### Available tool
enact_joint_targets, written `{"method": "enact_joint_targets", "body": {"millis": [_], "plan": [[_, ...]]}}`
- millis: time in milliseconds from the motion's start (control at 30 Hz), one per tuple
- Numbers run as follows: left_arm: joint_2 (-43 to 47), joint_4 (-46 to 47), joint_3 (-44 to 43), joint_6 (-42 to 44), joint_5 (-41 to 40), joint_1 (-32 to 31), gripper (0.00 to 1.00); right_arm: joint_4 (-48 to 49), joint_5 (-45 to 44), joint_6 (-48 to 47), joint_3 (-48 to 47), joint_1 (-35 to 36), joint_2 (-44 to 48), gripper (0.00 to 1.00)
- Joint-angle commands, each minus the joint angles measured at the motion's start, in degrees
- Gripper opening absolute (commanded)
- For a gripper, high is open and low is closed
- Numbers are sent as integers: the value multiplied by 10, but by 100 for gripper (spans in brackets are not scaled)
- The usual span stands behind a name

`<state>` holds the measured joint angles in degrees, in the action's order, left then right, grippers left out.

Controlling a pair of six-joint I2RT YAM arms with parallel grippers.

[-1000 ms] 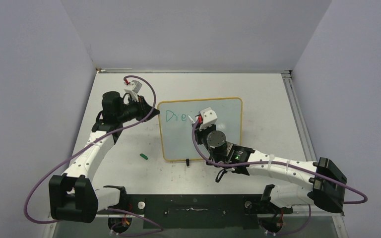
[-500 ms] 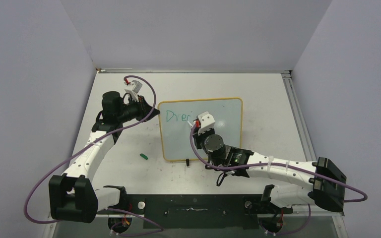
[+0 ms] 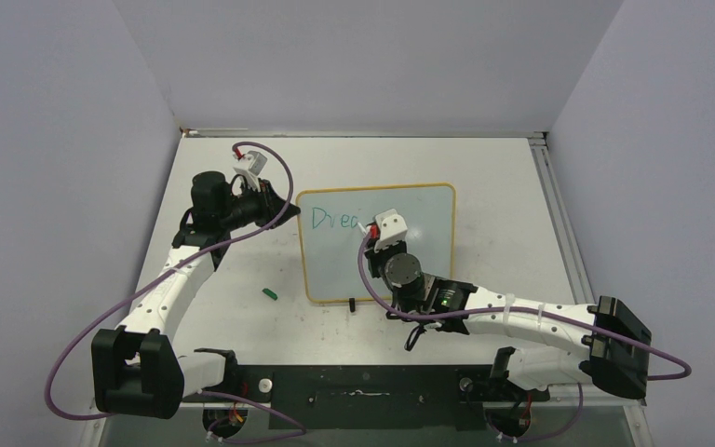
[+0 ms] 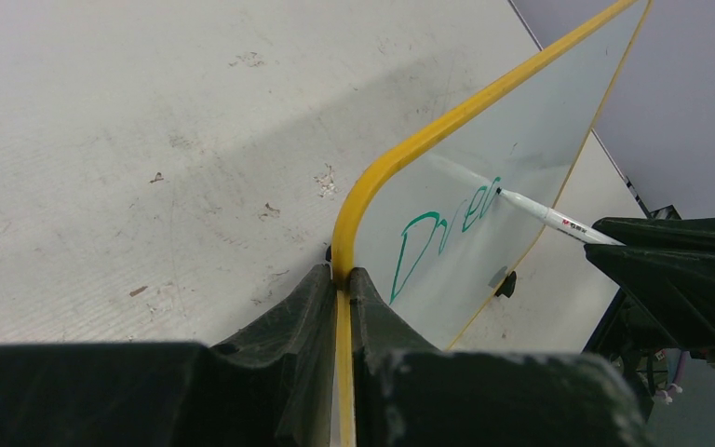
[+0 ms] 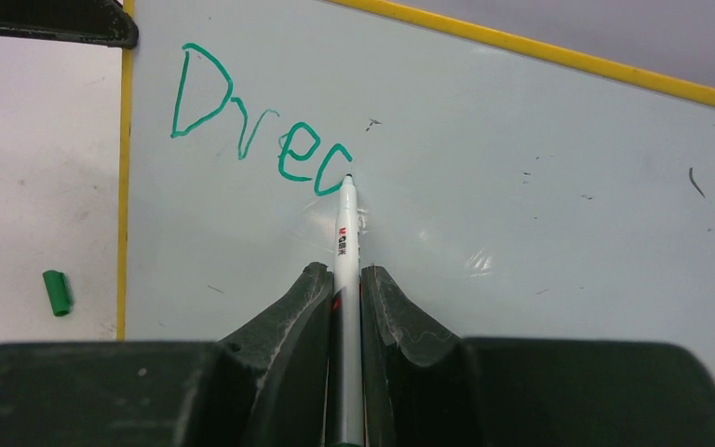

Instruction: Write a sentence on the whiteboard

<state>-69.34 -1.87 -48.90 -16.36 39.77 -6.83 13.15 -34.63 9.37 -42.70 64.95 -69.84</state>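
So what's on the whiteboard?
Green letters, "Drec", sit on the whiteboard, with the marker tip touching the last one. From above, the right arm covers part of the board's lower right, hiding whatever is there.

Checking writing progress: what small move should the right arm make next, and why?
Probably carry the marker tip on to close the open c-shaped stroke into an "a": the sentence reads only "Dre" plus that stroke. The right tool is shut on the marker; the left tool clamps the whiteboard edge.
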Motion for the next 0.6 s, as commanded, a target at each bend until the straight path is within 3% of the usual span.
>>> {"method": "enact_joint_targets", "body": {"millis": [0, 567], "plan": [[6, 5, -24, -3, 24, -6, 6, 31, -33, -21, -15, -7, 10, 5], [7, 4, -24, -3, 23, -6, 6, 13, -32, -7, -6, -3, 7, 5]]}}
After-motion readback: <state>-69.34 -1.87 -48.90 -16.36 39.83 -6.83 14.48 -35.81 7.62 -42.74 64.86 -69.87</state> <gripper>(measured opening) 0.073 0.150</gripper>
